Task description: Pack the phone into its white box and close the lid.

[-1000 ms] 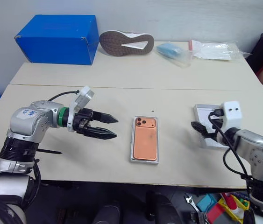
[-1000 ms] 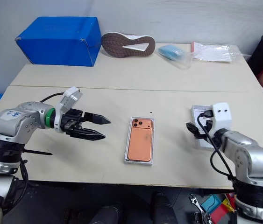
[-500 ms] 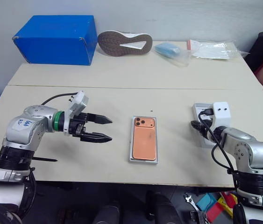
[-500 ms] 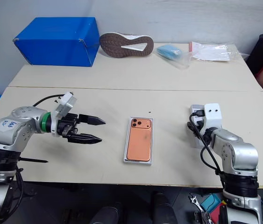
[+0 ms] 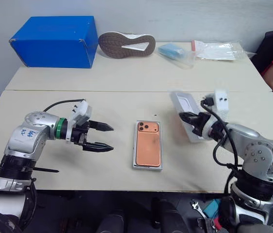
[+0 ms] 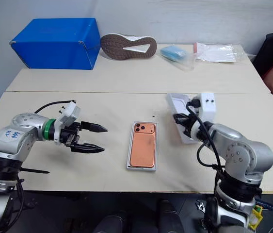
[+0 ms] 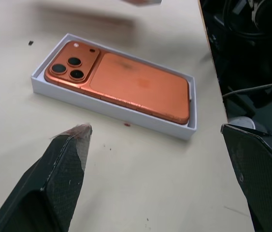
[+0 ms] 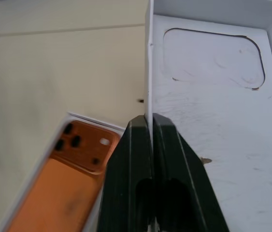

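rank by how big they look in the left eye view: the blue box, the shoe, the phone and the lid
1. blue box, clearly the largest.
2. shoe.
3. phone and lid: too close to rank, since the lid is lifted off the table and tilted in the right end effector.

The box and shoe sit farthest back, yet look biggest.

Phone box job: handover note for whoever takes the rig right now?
Left gripper: open, empty, hovering left of the white box.
Right gripper: shut on the lid's side wall, holding it tilted above the table, right of the box.
Done: the phone lies camera side up in the box at the table's middle.
Left: carry the lid over the box, seat it, release.
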Robot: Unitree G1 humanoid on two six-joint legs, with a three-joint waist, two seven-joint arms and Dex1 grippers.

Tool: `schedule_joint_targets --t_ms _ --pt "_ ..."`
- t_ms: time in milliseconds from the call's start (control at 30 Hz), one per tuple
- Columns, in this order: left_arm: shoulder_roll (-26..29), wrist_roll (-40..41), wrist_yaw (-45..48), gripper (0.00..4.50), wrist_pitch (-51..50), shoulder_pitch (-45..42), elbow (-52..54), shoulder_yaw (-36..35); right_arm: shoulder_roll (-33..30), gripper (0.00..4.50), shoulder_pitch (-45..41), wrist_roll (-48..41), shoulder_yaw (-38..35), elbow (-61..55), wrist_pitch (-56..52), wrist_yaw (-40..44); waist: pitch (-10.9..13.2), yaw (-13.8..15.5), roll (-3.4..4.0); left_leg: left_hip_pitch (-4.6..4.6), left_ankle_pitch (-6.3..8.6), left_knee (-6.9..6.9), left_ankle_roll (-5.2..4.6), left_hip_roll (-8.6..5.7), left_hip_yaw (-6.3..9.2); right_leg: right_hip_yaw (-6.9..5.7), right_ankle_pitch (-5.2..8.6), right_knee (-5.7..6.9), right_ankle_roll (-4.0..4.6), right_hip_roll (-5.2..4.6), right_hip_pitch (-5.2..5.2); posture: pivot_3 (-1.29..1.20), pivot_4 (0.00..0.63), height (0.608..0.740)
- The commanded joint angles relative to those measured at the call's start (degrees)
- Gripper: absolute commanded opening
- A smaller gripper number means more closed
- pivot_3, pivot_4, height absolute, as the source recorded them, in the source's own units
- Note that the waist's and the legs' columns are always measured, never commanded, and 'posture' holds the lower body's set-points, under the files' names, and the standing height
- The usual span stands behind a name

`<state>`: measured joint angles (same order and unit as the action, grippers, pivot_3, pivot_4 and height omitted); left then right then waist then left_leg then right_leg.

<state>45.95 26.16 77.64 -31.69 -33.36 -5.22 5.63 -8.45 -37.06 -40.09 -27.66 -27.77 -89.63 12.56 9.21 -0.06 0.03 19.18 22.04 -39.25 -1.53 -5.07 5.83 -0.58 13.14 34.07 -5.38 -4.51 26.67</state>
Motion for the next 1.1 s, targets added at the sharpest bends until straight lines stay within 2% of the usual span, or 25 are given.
schedule_joint_targets --t_ms 33,133,233,367,500,733,900,1100 --pt "1.26 -0.87 0.37 4.5 1.06 0.19 0.71 -0.8 7.91 0.01 -3.21 -10.43 -3.2 0.24 -2.87 -3.91 0.0 -0.13 0.03 0.0 0.0 0.0 0.0 -0.01 0.0 0.0 0.0 0.0 0.0 0.0 0.01 0.0 0.15 0.74" --pt "2.0 -1.83 -0.01 4.5 1.61 0.91 -0.16 -1.34 16.64 0.01 -5.33 -17.12 -4.62 5.92 -2.87 -10.31 0.01 -0.49 0.12 -0.01 0.0 0.03 0.01 -0.02 -0.03 0.02 0.0 0.1 0.0 0.01 0.1 0.0 0.15 0.74" --pt "2.62 -2.51 -0.8 4.5 1.89 1.93 0.11 -1.93 20.95 0.01 -5.02 -19.24 -1.89 11.12 -2.87 -13.91 0.01 -0.68 0.16 -0.01 -0.01 0.02 0.01 -0.09 -0.02 0.0 0.0 0.25 0.0 -0.03 0.17 0.0 0.15 0.74" --pt "4.04 -1.36 -1.94 4.5 0.04 4.25 3.39 -3.46 28.92 0.01 -5.68 -21.78 -4.78 17.24 -2.15 -19.7 0.02 -0.94 0.17 0.0 -0.03 0.02 -0.04 -0.17 -0.05 0.02 0.0 0.38 0.0 -0.07 0.26 0.0 0.15 0.74" --pt "5.34 -0.49 -2.63 4.5 -1.51 6.2 5.83 -4.95 33.57 0.01 -4.25 -31.73 -4.39 21.64 4.79 -27.71 0.02 -1.67 0.18 -0.01 -0.03 0.04 -0.03 -0.15 -0.05 0.02 0.0 0.45 0.0 -0.08 0.3 0.0 0.15 0.74" --pt "5.17 -0.7 -3.84 4.5 -2.42 6.03 6.32 -5.24 28.69 0.01 -2.71 -48.6 6.41 25.8 15.97 -36.85 0.07 -2.83 0.28 0.01 -0.07 0.08 0.05 -0.07 -0.19 0.1 0.01 0.52 0.02 -0.05 0.46 0.0 0.15 0.74" --pt "4.51 -0.39 -4.6 4.5 -2.26 6.13 6.76 -5.1 23.02 0.01 -0.19 -55.73 15.02 26.3 20.47 -39.17 0.07 -3.2 0.28 0.03 -0.07 0.11 0.05 -0.08 -0.19 0.14 0.01 0.7 0.02 -0.06 0.6 0.0 0.15 0.74" --pt "3.52 -1.01 -4.76 4.5 -1.49 5.02 5.33 -4.26 21.81 0.01 1.87 -58.55 22.84 29.48 24.88 -38.08 0.07 -3.16 0.28 0.04 -0.07 0.1 0.04 -0.1 -0.2 0.16 0.01 0.69 0.02 -0.06 0.6 0.0 0.15 0.74"
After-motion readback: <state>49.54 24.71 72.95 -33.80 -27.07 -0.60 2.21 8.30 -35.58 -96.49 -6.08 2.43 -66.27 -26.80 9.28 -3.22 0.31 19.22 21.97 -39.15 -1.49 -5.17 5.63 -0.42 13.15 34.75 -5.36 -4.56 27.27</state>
